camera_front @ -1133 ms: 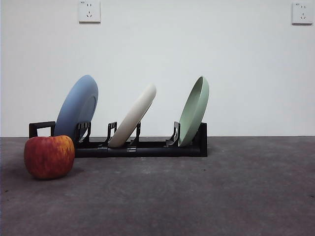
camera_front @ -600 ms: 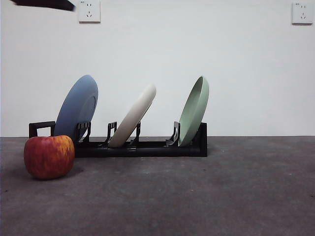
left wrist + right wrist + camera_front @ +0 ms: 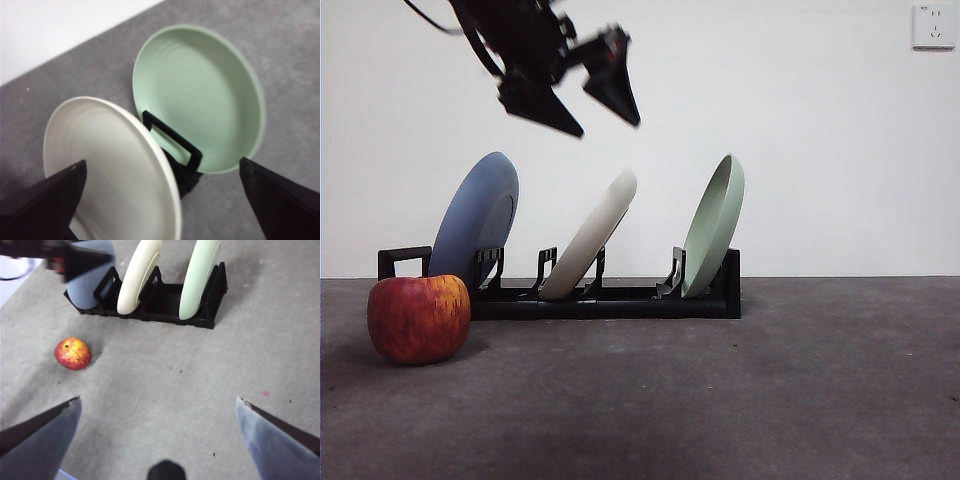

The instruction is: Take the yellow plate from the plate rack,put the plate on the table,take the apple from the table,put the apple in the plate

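Three plates are held leaning in the rack [image 3: 605, 300]: a blue plate [image 3: 477, 220], the yellow plate [image 3: 592, 237] in the middle slot, and a green plate [image 3: 715, 225]. None has been lifted yet. The apple [image 3: 419, 318] is seen on the desk [image 3: 770, 390], in front of the rack's handle end and apart from the plates.

The left gripper [image 3: 588, 112] is poised above the rack, over the yellow plate's upper rim but well clear of it, with its jaws spread wide and nothing grasped. The right gripper [image 3: 157, 407] is held back over bare desk, jaws likewise released and empty.

Several risks are judged from here. The yellow plate is flanked by neighbours, so a descent slightly off line could bring a jaw against the blue or green rim and tip that plate. The rim is thin and smooth, and a shallow pinch could let it slip. If the plate is pulled sideways rather than along its slot, the rack itself could be dragged.
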Robot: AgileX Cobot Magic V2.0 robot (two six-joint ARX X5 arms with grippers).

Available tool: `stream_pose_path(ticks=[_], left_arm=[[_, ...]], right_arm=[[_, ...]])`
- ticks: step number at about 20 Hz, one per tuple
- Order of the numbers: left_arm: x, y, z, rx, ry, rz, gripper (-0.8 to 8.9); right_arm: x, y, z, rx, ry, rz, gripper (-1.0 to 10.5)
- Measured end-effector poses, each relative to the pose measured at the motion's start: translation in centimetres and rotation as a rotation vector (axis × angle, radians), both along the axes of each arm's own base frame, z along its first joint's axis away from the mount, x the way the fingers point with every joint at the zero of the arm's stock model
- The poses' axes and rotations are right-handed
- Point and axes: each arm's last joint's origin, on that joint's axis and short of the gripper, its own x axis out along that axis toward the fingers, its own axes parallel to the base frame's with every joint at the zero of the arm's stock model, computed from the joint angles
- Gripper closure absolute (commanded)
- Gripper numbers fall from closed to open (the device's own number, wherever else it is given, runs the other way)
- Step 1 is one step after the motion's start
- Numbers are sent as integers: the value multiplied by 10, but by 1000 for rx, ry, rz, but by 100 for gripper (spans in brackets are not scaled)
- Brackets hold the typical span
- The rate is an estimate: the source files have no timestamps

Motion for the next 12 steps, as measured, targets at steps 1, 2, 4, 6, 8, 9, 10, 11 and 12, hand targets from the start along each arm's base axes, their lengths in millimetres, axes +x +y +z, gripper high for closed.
stream_pose_path(ticks=[1, 2, 4, 6, 8, 9, 10, 11, 12], left_arm=[[7, -3, -7, 6, 6, 4, 187], [13, -6, -17, 11, 14, 7, 187], [21, -9, -32, 25, 40, 9, 187], [26, -11, -44, 34, 60, 9, 188], [30, -13, -54, 42, 81, 9, 196], [31, -14, -58, 43, 93, 12, 258], [32, -14, -61, 42, 101, 16, 368], [32, -14, -62, 42, 106, 17, 447], [32, -14, -62, 39, 108, 19, 518]], right_arm=[[0, 0, 0, 0, 4, 0, 379], [0, 0, -1, 0, 6, 0, 380], [0, 0, 0, 0, 6, 0, 380], [1, 0, -1, 0, 8, 0, 380], [2, 0, -1, 0, 11, 0, 380], [3, 0, -1, 0, 16, 0, 380], [3, 0, -2, 1, 25, 0, 380], [3, 0, -3, 1, 30, 0, 380], [4, 0, -3, 1, 33, 0, 380]])
